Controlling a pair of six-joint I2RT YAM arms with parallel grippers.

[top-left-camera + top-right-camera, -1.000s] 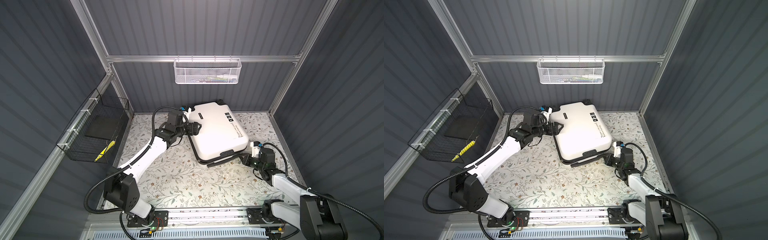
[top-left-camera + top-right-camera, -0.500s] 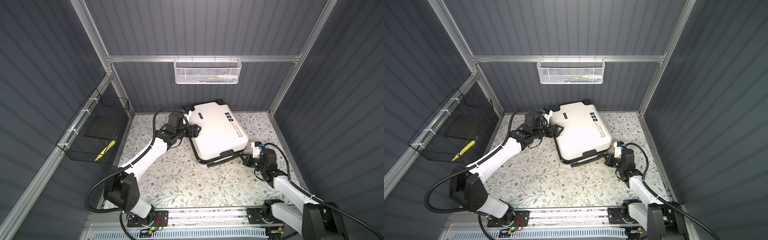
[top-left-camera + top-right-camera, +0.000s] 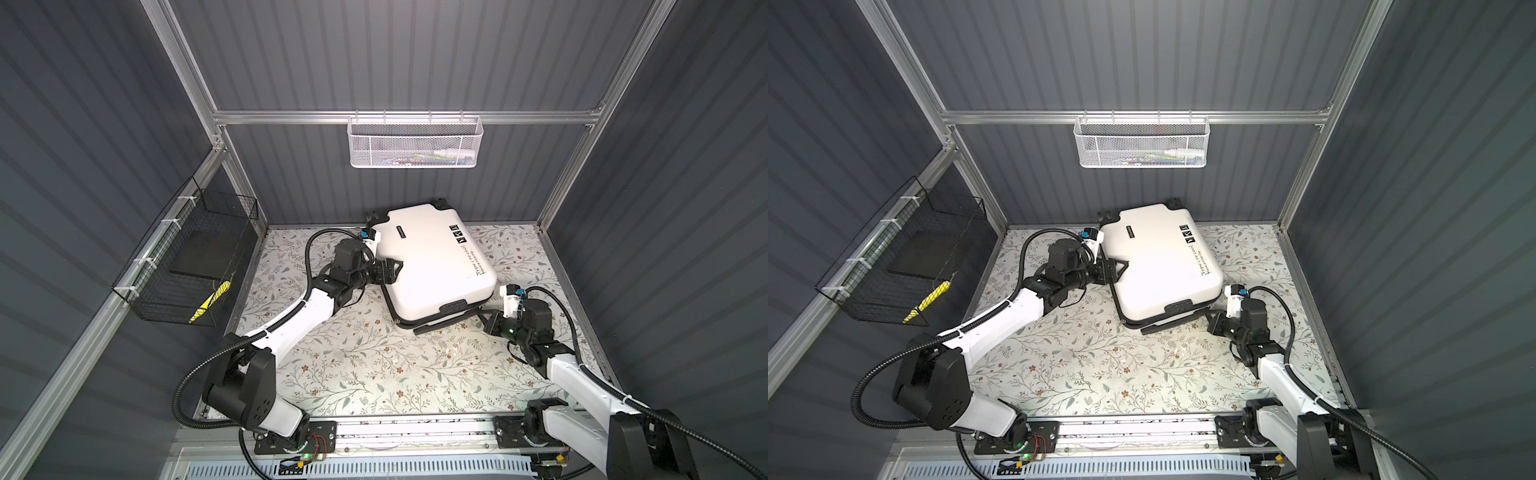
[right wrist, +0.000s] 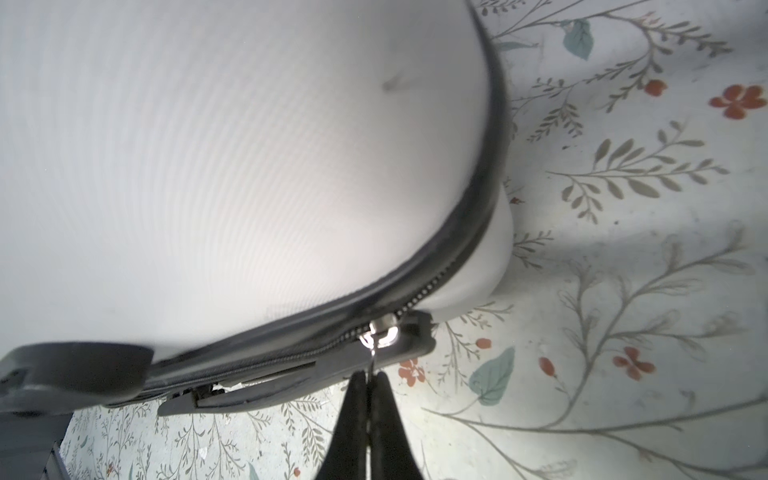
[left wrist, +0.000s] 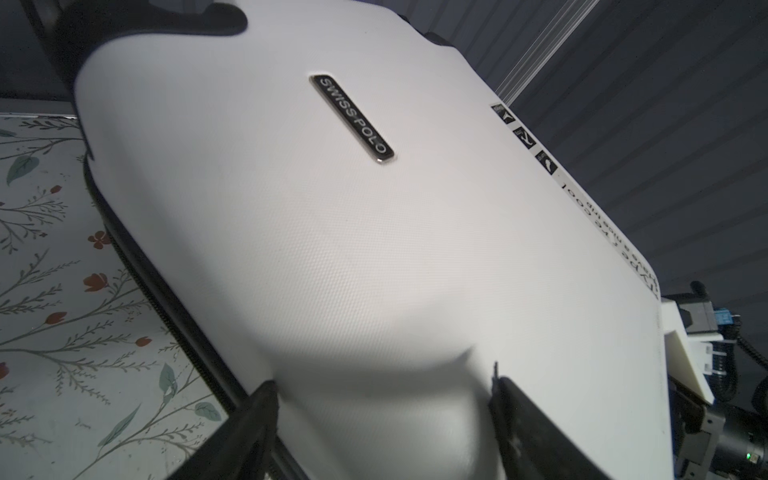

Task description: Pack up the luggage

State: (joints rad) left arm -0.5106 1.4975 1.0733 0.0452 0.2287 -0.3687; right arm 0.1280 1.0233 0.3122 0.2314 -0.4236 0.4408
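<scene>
1. The luggage [image 3: 436,266] lies flat with its lid up on the floral desk [image 3: 374,374]. It sits toward the back wall and is skewed, with its wheels at the back and its handle end toward the front.
2. The left tool [image 3: 388,271] is at the luggage's left edge with its jaws spread wide. In the left wrist view its fingers [image 5: 257,419] stand on either side of a bulge in the white shell. I cannot tell whether they squeeze it.
3. The right tool [image 3: 483,320] sits low at the front right corner, jaws pressed together and pinching the zip pull [image 4: 376,336]. The right wrist view shows the metal tab caught between the black fingertips [image 4: 353,399], with the slider on the black zip band at the rounded corner.
4. A "SWISS POLO" badge [image 5: 352,118] sits on the lid. Black stickers and script run along the lid's right side.
5. A white basket [image 3: 415,143] hangs on the back rail and a black basket [image 3: 195,257] hangs on the left wall. Both are well apart from the luggage.
</scene>
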